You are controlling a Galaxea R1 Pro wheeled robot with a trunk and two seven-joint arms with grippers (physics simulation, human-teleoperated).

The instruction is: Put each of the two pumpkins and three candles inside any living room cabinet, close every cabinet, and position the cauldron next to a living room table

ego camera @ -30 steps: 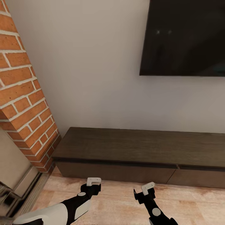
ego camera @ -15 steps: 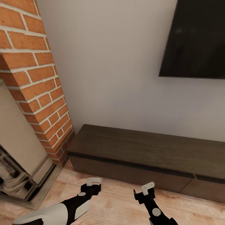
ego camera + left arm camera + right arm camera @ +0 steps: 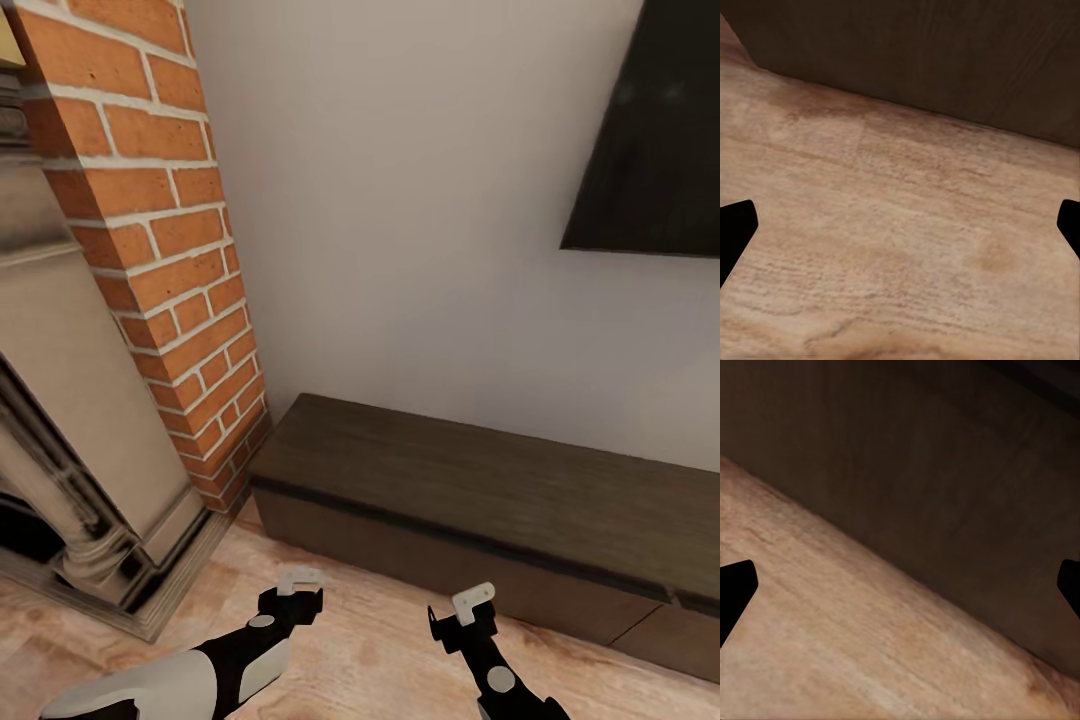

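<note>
Both grippers, left and right, hang wide apart and empty over my wooden floor. Ahead, the cabinet runs off frame at the right, its drawers flush.

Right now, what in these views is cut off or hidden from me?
- Cabinet: its right end is cut by the head view's right edge; the drawer insides are hidden behind the closed fronts.
- Wall screen: cropped by the top and right edges.
- Fireplace: cut by the left edge.
- Left gripper and right gripper: the wrist views catch just the fingertips at the side edges.
</note>
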